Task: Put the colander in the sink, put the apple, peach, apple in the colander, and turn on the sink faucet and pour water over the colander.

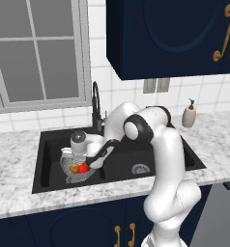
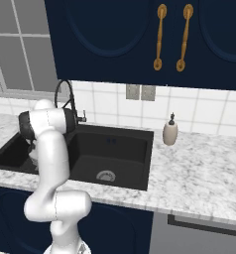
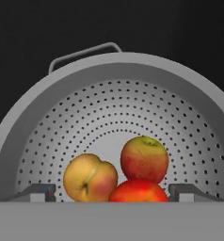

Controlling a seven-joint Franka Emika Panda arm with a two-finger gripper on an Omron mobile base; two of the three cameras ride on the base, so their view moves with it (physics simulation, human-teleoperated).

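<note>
The silvery perforated colander sits in the left basin of the black double sink. Inside the colander lie the orange-yellow peach, a red-green apple and a redder apple, all touching. My gripper hangs just above them, open, fingers wide on either side of the fruit and gripping nothing. In the left base view the gripper is over the colander's rim. The black gooseneck faucet stands behind the sink. The water is out of view.
A beige soap dispenser stands on the marble counter right of the sink. Dark blue upper cabinets hang overhead and a window is at the back left. The right basin holds just its steel drain.
</note>
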